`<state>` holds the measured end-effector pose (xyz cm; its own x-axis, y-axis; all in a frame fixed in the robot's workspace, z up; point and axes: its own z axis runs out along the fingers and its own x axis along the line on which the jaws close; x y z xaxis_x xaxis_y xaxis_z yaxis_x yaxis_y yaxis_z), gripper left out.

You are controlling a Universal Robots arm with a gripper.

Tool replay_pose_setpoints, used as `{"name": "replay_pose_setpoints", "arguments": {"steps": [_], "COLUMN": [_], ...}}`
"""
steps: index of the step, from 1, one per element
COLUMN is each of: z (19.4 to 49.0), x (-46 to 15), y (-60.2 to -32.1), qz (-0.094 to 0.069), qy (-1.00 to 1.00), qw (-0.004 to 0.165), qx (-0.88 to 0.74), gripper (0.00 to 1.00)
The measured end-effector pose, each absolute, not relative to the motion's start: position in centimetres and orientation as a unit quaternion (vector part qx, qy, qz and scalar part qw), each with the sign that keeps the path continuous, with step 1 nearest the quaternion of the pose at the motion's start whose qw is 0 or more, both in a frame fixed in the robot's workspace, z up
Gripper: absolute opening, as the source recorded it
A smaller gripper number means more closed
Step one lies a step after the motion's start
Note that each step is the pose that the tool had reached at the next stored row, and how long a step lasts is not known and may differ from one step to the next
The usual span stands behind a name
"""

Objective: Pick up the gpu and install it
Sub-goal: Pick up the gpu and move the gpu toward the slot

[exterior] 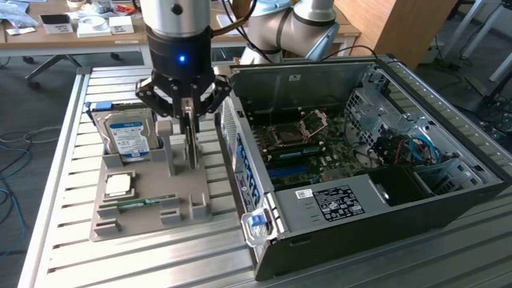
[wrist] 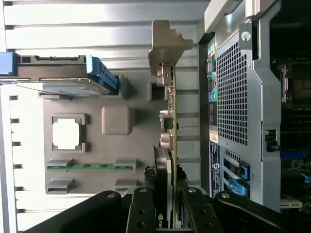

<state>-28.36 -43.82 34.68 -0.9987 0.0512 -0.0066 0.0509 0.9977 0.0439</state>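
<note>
Pinching gpu [wrist: 164, 170] by top edge w/ gripper [exterior: 189, 123] narrowed onto it; card prob light, stiff, fragile (hold bare board edges, not chips), standing on edge in tray [exterior: 148, 187]

Arm [exterior: 308, 24] bends in from behind, wrist [exterior: 177, 36] pointing straight down above the gpu [exterior: 193, 150], blue light lit. The gripper [exterior: 189, 120] sits on the gpu's upper edge, fingers [wrist: 142, 213] pinched against its two faces, jaws narrow, card clamped between.
</note>
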Motion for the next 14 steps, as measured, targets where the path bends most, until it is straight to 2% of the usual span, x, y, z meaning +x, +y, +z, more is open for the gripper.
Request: {"name": "replay_pose_setpoints", "arguments": {"steps": [14], "z": [38.0], "x": [-28.4], "y": [-43.8], "qz": [0.022], "qy": [0.999], "qw": [0.004], "qx": [0.026], "gripper": [0.27]}}
